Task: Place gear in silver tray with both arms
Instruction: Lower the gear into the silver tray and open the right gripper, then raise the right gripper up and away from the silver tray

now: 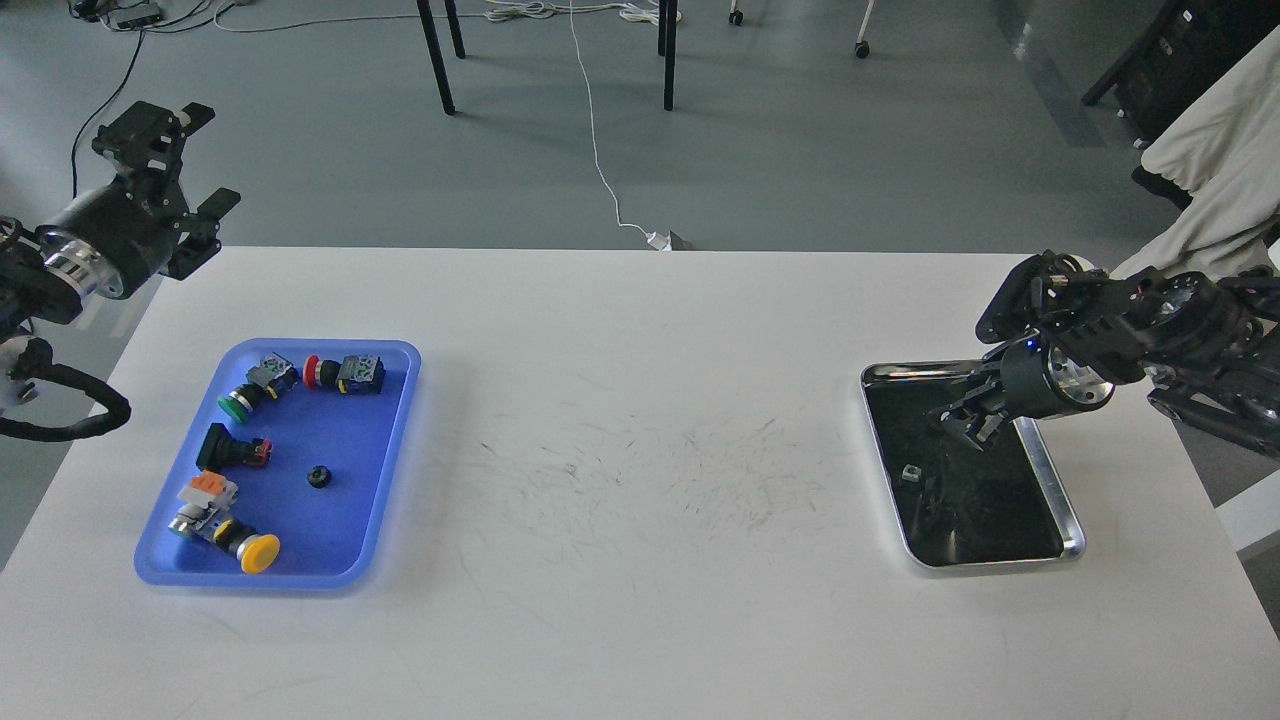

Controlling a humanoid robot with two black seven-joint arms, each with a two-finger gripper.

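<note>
The gear [319,476], a small black ring, lies in the blue tray [385,440] on the table's left side. On the right stands the silver tray [1050,480], with a shiny rim and a dark reflective bottom. A small grey speck [910,472] shows on that bottom; whether it is an object or a reflection is unclear. My right gripper [966,416] hovers over the silver tray's far part, its two black fingers visible against the tray's dark bottom. My left gripper [206,155] is open and empty, off the table's far left corner.
The blue tray also holds several push-button switches: green [240,400], red [330,372], black [228,450] and yellow [255,550]. Chair and table legs [436,55] and cables [600,150] are on the floor beyond the white table [640,500].
</note>
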